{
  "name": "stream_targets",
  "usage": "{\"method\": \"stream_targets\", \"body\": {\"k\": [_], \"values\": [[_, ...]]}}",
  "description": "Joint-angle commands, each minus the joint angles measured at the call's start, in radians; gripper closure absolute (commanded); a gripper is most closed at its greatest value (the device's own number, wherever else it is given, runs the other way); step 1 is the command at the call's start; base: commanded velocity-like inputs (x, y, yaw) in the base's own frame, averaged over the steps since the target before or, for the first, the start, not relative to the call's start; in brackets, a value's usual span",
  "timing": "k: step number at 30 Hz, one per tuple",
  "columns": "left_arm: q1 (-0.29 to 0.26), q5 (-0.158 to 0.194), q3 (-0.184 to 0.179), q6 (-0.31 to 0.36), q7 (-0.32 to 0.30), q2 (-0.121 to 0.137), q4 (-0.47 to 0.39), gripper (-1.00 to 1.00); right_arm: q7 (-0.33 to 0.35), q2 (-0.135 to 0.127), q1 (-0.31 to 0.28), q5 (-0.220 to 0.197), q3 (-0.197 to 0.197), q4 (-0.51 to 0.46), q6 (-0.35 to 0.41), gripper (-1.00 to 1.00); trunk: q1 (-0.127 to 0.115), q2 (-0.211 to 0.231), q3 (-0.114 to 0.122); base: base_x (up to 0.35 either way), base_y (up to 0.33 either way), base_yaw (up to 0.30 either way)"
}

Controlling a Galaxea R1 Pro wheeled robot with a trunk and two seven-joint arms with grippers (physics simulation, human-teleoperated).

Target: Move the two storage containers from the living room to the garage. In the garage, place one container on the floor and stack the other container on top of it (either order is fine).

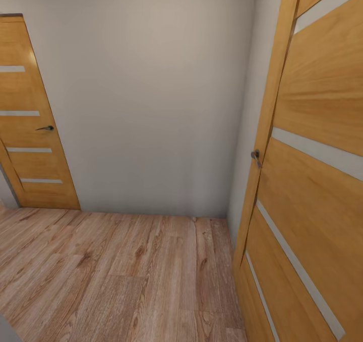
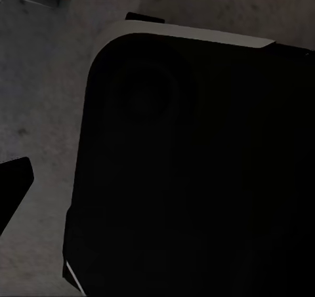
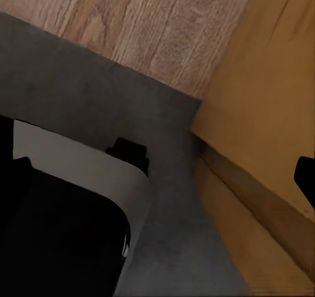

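The two storage containers are out of view. In the head view I face a plain pale wall (image 1: 151, 105) at the end of a light wood plank floor (image 1: 111, 271). The left wrist view looks down on my dark base (image 2: 197, 166) over dark grey concrete floor (image 2: 39, 80), with one black fingertip (image 2: 13, 185) at the frame's edge. In the right wrist view the concrete floor (image 3: 177, 198) meets wood planks (image 3: 151, 28) beside an orange-brown door (image 3: 262, 113). A sliver of black finger (image 3: 306, 179) shows there. Neither view shows how the jaws stand.
An open wooden door (image 1: 312, 171) with pale stripes and a metal handle (image 1: 256, 156) stands close on the right. A second, closed door (image 1: 30, 125) of the same kind is at the far left. The plank floor runs between them up to the wall.
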Motion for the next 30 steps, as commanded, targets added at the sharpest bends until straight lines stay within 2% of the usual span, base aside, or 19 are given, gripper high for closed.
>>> {"method": "stream_targets", "body": {"k": [1,3,7,16,30], "values": [[0.0,0.014,0.004,-0.002,0.0,0.0,0.0,-1.0,0.004,0.0,0.004,-0.027,0.003,0.003,-0.014,-1.0,0.0,0.0,-0.001,0.0,0.0,0.0],[0.0,0.034,0.003,-0.002,0.001,0.0,0.0,-1.0,0.004,-0.001,0.01,-0.066,0.002,0.003,-0.021,-1.0,0.0,0.0,-0.001,0.0,0.0,0.0],[0.0,0.064,0.003,-0.003,0.0,0.0,-0.001,-1.0,0.006,0.003,0.018,-0.102,0.003,0.003,-0.02,-1.0,0.0,0.0,-0.001,0.0,0.0,0.0],[0.0,0.071,0.003,-0.003,0.0,0.001,-0.001,-1.0,0.012,0.012,0.038,-0.108,0.004,0.003,-0.021,-1.0,0.0,0.0,-0.001,0.0,0.0,0.0],[0.0,0.071,0.001,-0.003,0.0,0.001,-0.001,-1.0,0.01,0.01,0.039,-0.108,0.005,0.003,-0.017,-1.0,0.0,0.0,-0.001,0.0,0.0,0.0]]}}
